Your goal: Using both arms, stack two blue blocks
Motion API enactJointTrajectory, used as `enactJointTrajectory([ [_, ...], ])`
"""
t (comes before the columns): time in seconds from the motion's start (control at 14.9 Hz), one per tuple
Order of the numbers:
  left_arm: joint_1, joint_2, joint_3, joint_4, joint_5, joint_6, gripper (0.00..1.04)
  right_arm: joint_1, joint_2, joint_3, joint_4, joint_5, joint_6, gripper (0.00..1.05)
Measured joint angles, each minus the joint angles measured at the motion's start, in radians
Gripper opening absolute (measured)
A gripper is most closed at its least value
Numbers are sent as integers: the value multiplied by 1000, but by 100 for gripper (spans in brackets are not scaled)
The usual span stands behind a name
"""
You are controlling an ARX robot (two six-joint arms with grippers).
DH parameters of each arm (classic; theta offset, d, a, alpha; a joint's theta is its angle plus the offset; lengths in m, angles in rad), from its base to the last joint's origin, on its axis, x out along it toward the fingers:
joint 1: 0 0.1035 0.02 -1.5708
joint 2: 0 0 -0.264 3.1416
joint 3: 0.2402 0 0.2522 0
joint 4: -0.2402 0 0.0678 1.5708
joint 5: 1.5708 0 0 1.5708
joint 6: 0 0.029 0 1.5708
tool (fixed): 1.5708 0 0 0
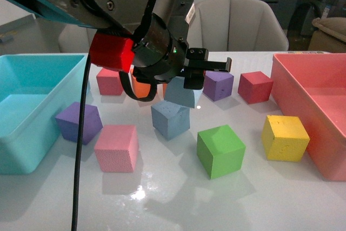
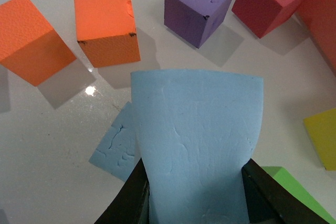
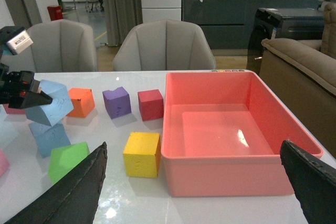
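My left gripper [image 1: 198,77] is shut on a pale blue block [image 1: 183,94] and holds it tilted in the air. The other blue block [image 1: 170,118] sits on the white table just below and slightly nearer. In the left wrist view the held block [image 2: 197,140] fills the space between the black fingers [image 2: 128,198], and the lower block [image 2: 113,142] shows beside and under it. The right wrist view shows both blocks at the far left, the held one [image 3: 52,103] above the resting one [image 3: 50,137]. My right gripper [image 3: 191,182] is open and empty, facing the pink bin, and is out of the front view.
A turquoise bin [image 1: 32,96] stands left and a pink bin [image 1: 313,106] right. Around the blocks lie a green cube [image 1: 220,150], a yellow cube [image 1: 285,137], a pink cube [image 1: 117,147], two purple cubes [image 1: 79,121], a red cube [image 1: 255,86] and orange cubes [image 2: 105,24].
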Motion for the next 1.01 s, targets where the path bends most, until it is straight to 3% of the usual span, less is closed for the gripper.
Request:
enactJointTrajectory([
  [0.81, 63, 95, 57, -27, 10, -27, 35, 0, 0, 0, 0, 0, 0, 98],
  [0.87, 60, 95, 57, -30, 10, -28, 42, 0, 0, 0, 0, 0, 0, 98],
  [1.01, 60, 97, 58, -34, 12, -27, 67, 0, 0, 0, 0, 0, 0, 98],
])
